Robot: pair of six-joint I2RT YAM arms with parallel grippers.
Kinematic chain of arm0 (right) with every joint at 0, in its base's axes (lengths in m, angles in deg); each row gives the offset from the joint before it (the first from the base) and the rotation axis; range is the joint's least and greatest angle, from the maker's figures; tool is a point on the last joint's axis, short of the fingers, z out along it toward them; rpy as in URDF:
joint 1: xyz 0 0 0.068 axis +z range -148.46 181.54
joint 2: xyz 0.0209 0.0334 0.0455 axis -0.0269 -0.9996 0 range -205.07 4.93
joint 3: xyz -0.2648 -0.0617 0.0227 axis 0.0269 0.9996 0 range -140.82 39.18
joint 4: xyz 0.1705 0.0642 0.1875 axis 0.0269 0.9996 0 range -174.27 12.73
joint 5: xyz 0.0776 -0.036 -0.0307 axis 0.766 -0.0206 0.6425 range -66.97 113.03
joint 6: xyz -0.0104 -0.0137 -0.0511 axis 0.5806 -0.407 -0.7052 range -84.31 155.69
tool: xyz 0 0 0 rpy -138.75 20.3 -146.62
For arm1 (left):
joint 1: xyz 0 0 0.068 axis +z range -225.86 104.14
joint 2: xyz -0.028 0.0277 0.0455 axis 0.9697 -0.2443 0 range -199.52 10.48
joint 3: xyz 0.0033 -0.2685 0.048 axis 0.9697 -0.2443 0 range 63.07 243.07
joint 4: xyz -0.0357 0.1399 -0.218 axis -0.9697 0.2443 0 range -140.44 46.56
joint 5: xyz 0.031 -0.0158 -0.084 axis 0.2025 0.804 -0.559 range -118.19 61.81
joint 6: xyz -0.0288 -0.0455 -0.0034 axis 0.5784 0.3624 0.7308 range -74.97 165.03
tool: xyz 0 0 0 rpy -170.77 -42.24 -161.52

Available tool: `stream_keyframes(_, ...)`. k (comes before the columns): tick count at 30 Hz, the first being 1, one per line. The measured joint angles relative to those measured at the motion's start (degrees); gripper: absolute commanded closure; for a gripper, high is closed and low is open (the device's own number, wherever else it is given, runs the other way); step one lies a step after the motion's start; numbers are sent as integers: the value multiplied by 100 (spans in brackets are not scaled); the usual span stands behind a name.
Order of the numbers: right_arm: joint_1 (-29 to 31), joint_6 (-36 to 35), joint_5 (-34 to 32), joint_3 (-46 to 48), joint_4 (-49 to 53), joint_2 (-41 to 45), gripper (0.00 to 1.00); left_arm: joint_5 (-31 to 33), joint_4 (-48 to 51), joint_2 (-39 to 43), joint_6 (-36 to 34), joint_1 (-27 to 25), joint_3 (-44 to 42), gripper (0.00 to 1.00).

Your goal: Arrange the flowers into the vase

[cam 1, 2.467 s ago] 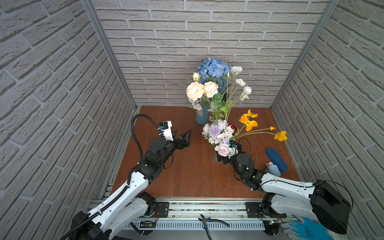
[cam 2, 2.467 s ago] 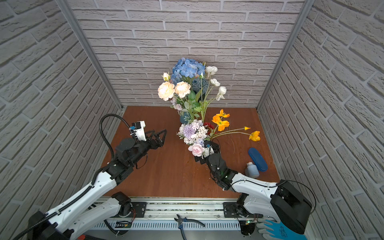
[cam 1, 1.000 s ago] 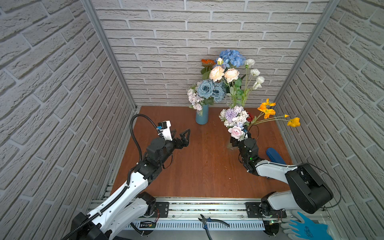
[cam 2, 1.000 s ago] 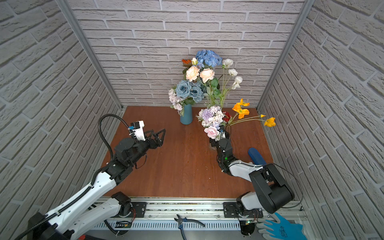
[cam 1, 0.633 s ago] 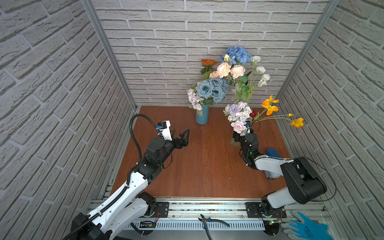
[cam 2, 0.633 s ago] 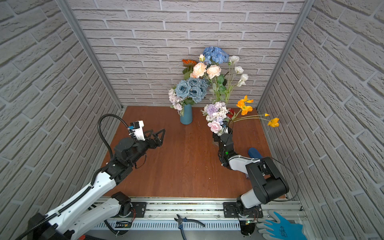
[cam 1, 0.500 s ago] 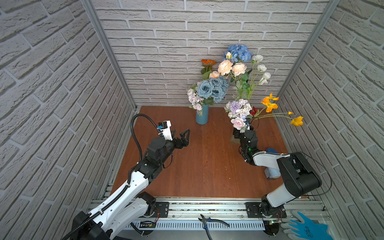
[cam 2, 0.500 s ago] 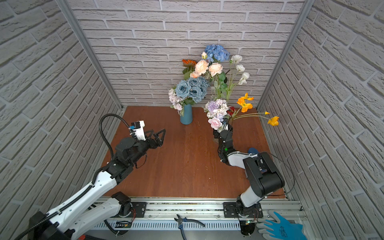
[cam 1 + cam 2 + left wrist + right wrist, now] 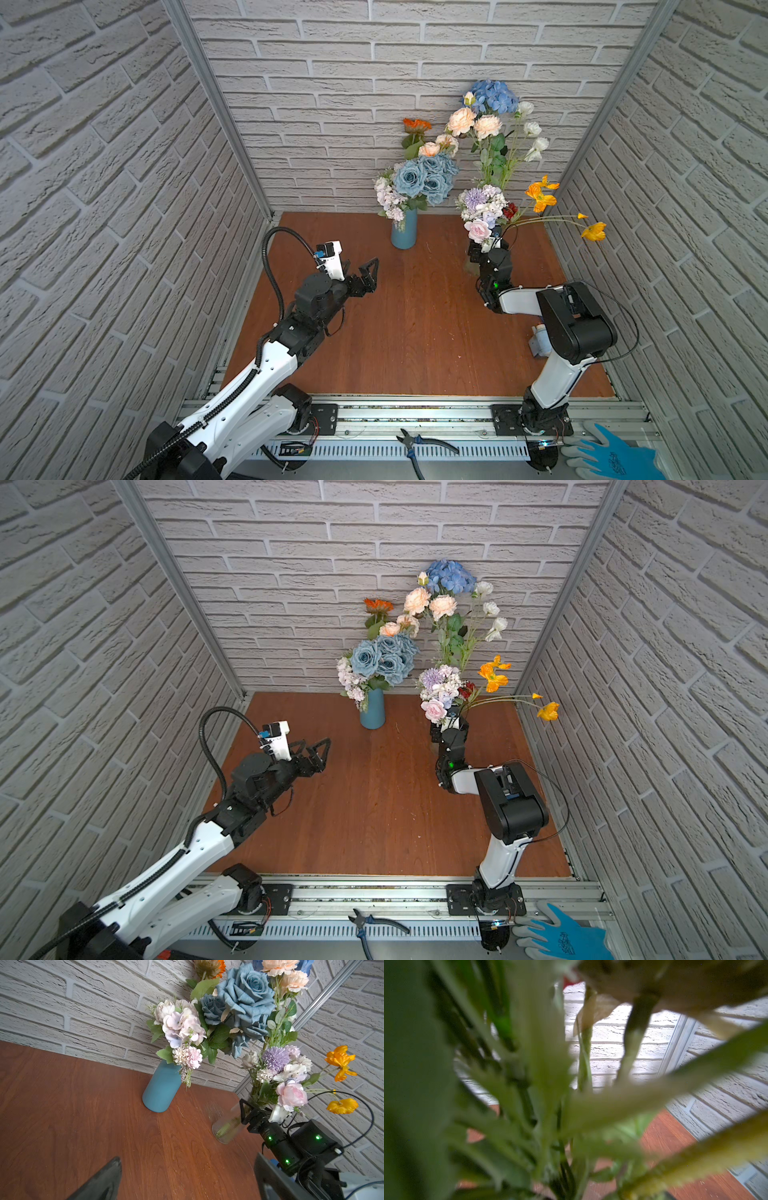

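Here the right gripper (image 9: 246,1111) clasps the clear vase (image 9: 225,1128) of flowers (image 9: 276,1059) near the blue vase (image 9: 162,1088); the left gripper (image 9: 369,276) hovers wide open.

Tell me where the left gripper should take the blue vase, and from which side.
I'd grip the blue vase mid-body, on its bare cylindrical wall. Come in level from the front with the open left gripper: the vase stands upright, pale blooms droop over its rim, and the brick wall sits close behind.
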Motion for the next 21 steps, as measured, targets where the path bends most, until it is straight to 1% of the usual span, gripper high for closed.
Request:
stream_keyframes(5, -68, -81, 39, -339, 85, -258, 26, 0, 4, -59, -2, 4, 26, 2)
stream_keyframes(13, -157, -57, 223, -527, 35, -452, 25, 15, 26, -59, -33, 11, 63, 2)
stream_keyframes(14, -162, -52, 243, -507, 2, -452, 22, 13, 39, -57, -35, 11, 63, 2)
stream_keyframes(18, -177, -22, 337, -319, -83, -448, 4, 15, 68, -57, -35, 11, 63, 2)
stream_keyframes(19, -177, -20, 350, -247, -92, -433, 1, 15, 72, -57, -35, 11, 63, 2)
stream_keyframes(21, -177, -20, 372, -94, -103, -363, 0, 13, 87, -57, -35, 11, 63, 2)
